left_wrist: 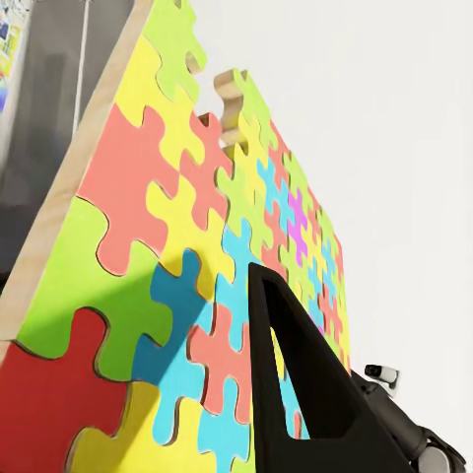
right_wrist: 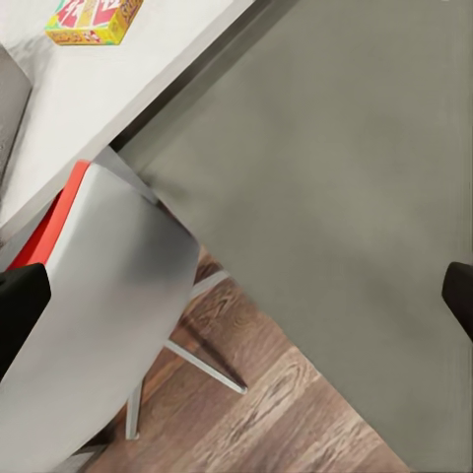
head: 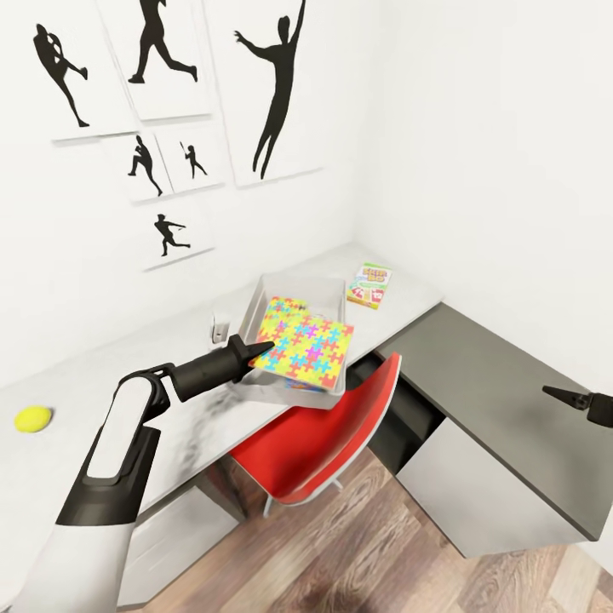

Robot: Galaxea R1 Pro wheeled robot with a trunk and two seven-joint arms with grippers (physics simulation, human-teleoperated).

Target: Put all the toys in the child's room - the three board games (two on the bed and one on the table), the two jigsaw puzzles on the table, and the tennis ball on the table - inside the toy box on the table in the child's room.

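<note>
left hand (head: pixel 260 347) reaches over the pale speckled surface (head: pixel 102 375) to the near edge of a jigsaw puzzle (head: pixel 304 341); in the left wrist view one black finger (left_wrist: pixel 296 374) lies flat against the puzzle's coloured face (left_wrist: pixel 177 256), the other finger hidden behind the board, so the hand appears clamped on the puzzle. the puzzle rests tilted across the toy box (head: pixel 255 300), its far edge raised over the grey bin's rim. a board game (head: pixel 369 284) lies flat on the same pale surface just beyond the box, near the room's corner, apart from it. a tennis ball (head: pixel 33 418) sits well to the left on the surface, close to its back edge. right hand (head: pixel 569 398) hovers above the dark grey surface (head: pixel 494 375), fingers spread wide, holding nothing; both fingertips (right_wrist: pixel 20 305) show at the margins of the right wrist view. a red chair (head: pixel 319 438) stands tucked between the two surfaces, over wood-plank floor (head: pixel 375 545). white walls carry black silhouette prints (head: pixel 272 85). the dark surface lies bare beneath the right hand.
</note>
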